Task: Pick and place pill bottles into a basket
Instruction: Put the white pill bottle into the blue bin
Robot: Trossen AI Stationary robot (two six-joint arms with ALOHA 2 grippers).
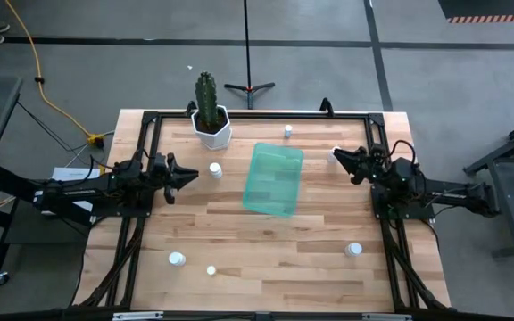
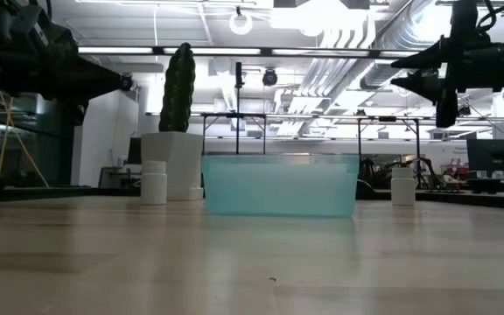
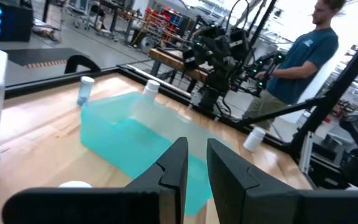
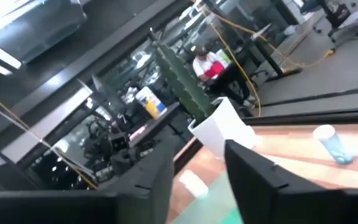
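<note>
The teal-green basket (image 1: 273,178) lies at the table's middle. Several small white pill bottles stand on the table: one (image 1: 215,169) between my left gripper and the basket, one (image 1: 287,131) at the far side, one (image 1: 335,153) just by my right gripper's tips, one (image 1: 354,250) near right, two (image 1: 177,259) near left. My left gripper (image 1: 190,175) hovers left of the basket, open by a narrow gap (image 3: 197,165), empty. My right gripper (image 1: 339,157) hovers right of the basket, open (image 4: 199,168), empty, well above the table (image 2: 398,72).
A white hexagonal pot with a cactus (image 1: 211,120) stands at the far left, close to the basket's far corner. A black frame (image 1: 257,113) runs around the table's edges. A person (image 3: 303,56) stands beyond the table's right side.
</note>
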